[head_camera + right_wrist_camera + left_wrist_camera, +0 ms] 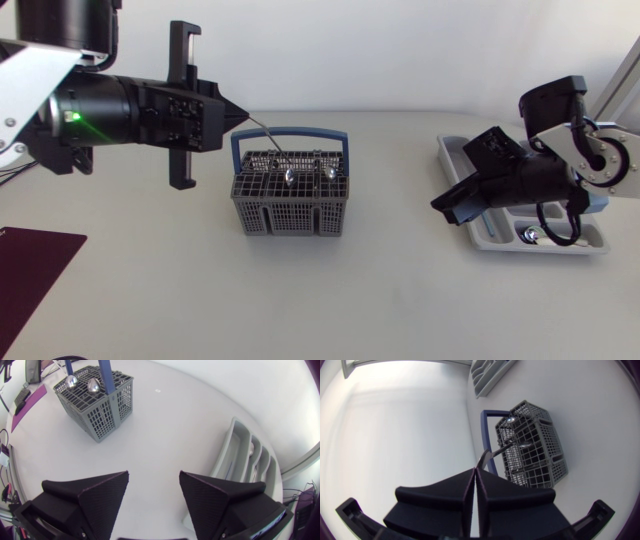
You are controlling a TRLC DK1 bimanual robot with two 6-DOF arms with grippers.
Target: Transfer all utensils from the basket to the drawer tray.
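A grey mesh basket (290, 205) with a blue handle (290, 132) stands mid-table; two spoon bowls (289, 177) stick up from it. My left gripper (244, 118) hovers just left of the basket, shut on the end of a thin metal utensil (266, 131) that arcs down to the basket's top. In the left wrist view the utensil (495, 451) runs from the closed gripper (476, 469) toward the basket (535, 455). My right gripper (448, 208) is open and empty at the left edge of the grey drawer tray (455, 150). The right wrist view shows its gripper (154, 485) above bare table, with the tray (245, 455) beside it.
A shiny utensil (530, 236) lies in the tray's near compartment, under my right arm's cable. A dark purple mat (30, 270) lies at the table's front left corner. Bare table separates the basket (95, 405) from the tray.
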